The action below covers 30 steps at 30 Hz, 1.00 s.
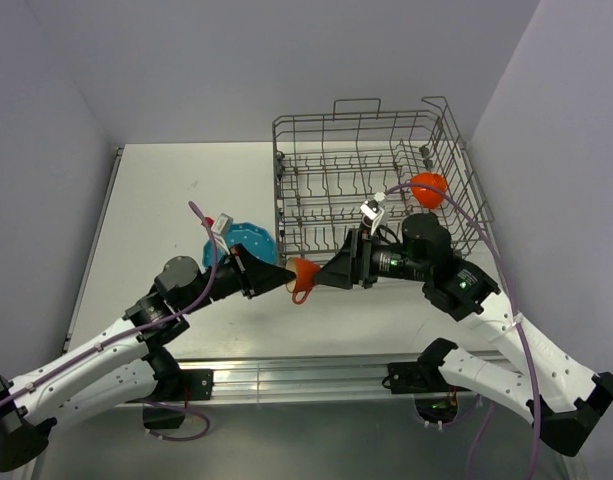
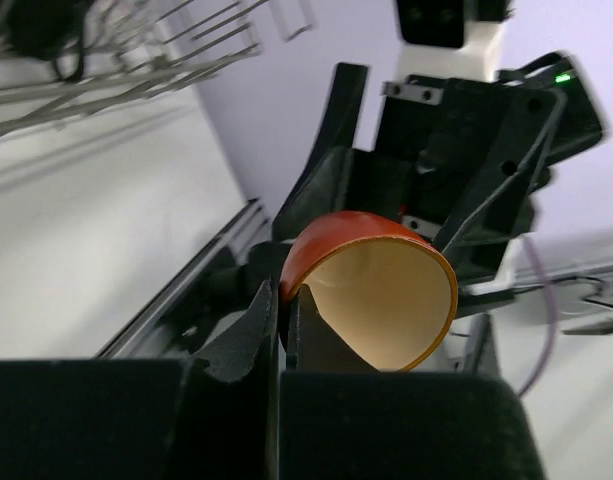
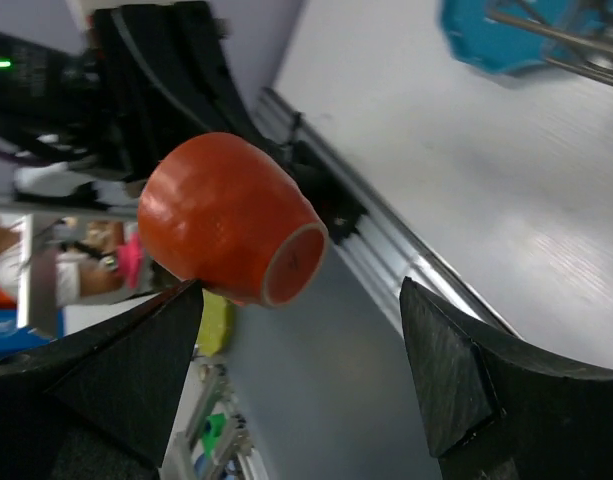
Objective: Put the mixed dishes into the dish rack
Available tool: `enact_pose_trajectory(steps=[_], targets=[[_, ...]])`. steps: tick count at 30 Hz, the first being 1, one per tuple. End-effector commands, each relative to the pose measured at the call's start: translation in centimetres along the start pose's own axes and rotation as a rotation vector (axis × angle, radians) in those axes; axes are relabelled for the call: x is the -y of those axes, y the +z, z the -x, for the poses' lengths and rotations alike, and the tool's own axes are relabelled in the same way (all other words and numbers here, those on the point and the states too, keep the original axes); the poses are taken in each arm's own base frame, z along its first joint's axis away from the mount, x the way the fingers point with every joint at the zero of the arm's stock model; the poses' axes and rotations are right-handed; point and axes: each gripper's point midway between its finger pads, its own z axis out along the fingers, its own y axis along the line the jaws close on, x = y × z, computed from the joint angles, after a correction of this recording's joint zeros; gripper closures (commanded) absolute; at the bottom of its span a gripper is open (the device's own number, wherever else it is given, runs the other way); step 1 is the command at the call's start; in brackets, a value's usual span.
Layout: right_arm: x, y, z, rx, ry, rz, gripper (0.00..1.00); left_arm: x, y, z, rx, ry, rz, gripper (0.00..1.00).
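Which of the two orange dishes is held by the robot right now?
The small orange cup, in front of the dish rack: the left arm's jaws are shut on its rim. The orange-red bowl sits inside the rack, untouched.

White table (image 1: pixel 156 200), matte top. Dish rack (image 1: pixel 378 190) stands on it at the far right, and I take all bearings from it. Teal scalloped plate (image 1: pixel 250 241) lies flat on the surface just left of the rack's near-left corner; can't tell if it touches the wires. Metal rail (image 1: pixel 316 376) runs along my edge, nearer than the rack.
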Motion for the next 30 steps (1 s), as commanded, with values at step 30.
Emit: enact_pose_trajectory(steps=[30], targets=[[-10.8,-2.3,2.3,0.065,-0.023,0.591,0.29,8.7,-1.0,1.0,0.028,-0.097,-0.492,1.0]])
